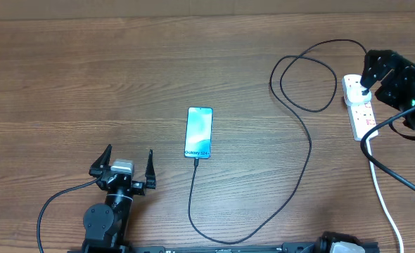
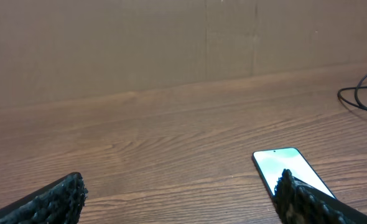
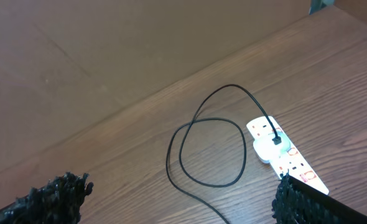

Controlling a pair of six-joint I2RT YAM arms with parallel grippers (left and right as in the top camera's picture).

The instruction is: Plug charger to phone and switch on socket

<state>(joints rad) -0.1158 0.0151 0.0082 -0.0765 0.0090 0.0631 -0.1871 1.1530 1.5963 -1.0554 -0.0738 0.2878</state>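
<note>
Wide bare table lies left of and beyond the phone, while the charger loops across the right half to the socket, with its white cord trailing toward the near edge.

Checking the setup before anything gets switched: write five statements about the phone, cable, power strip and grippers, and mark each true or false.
1. The phone lies flat with its screen lit. True.
2. The left gripper holds the cable. False: it is open and empty, off to the side of the phone.
3. One end of the cable is plugged in at the power strip. True.
4. The cable runs in a straight line. False: it curls into a loop near the power strip.
5. The right gripper is shut. False: its fingers stand wide apart, holding nothing.
</note>
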